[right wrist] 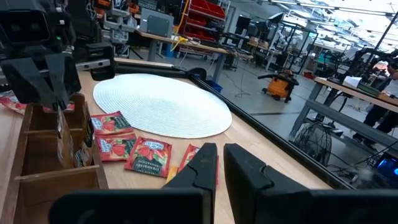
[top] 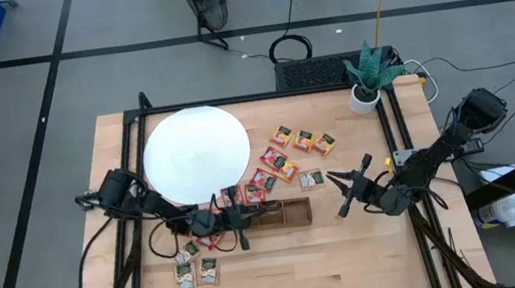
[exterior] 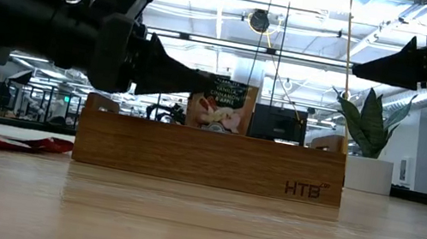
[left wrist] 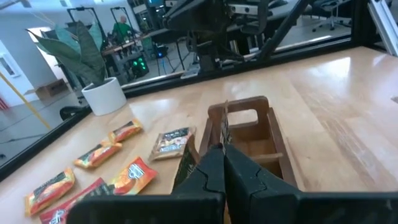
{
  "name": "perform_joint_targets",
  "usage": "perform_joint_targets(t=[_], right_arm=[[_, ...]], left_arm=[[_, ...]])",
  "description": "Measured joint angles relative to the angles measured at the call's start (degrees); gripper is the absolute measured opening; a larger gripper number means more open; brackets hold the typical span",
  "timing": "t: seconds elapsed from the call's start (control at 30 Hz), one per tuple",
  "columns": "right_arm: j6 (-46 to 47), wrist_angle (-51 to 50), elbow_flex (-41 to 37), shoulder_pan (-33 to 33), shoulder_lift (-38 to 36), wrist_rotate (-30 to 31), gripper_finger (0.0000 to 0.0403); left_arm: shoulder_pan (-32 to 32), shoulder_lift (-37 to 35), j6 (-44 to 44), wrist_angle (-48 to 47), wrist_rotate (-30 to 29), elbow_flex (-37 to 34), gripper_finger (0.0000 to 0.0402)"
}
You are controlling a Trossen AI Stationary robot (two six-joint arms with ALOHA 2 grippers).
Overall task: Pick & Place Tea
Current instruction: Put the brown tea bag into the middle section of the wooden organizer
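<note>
One sachet pinched in the left gripper above the wooden tray; lower it straight, then release; right gripper idles nearly closed, empty

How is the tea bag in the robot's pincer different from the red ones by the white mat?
The held tea sachet stands upright in the left pincer, over the wooden tray; the red sachets lie flat on the table. The held one looks pale brown with light lettering on a dark panel; those are red. Both are small, flat and square.

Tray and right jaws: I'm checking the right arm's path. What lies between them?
One pale sachet on bare table, seen in the high view between tray and right gripper.
</note>
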Motion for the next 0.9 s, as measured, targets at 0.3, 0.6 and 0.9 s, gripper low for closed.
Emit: perform_joint_targets(t=[0.3,0.6,0.9], right_arm=[[0.0,0.0,0.0,0.0,0.0,-0.04,0.0018],[0.0,-0.36,0.0,0.0,0.0,-0.09,0.0018],[0.0,-0.82,0.0,0.01,0.0,-0.25,0.0018]], left_arm=[[0.58,0.0,-2.62,-1.15,-0.06,0.0,0.0021],[0.85,0.0,-2.95,-1.24,-1.35,0.0,0.0067],[0.13,-0.04,4.65,6.2,-2.22,0.0,0.0087]])
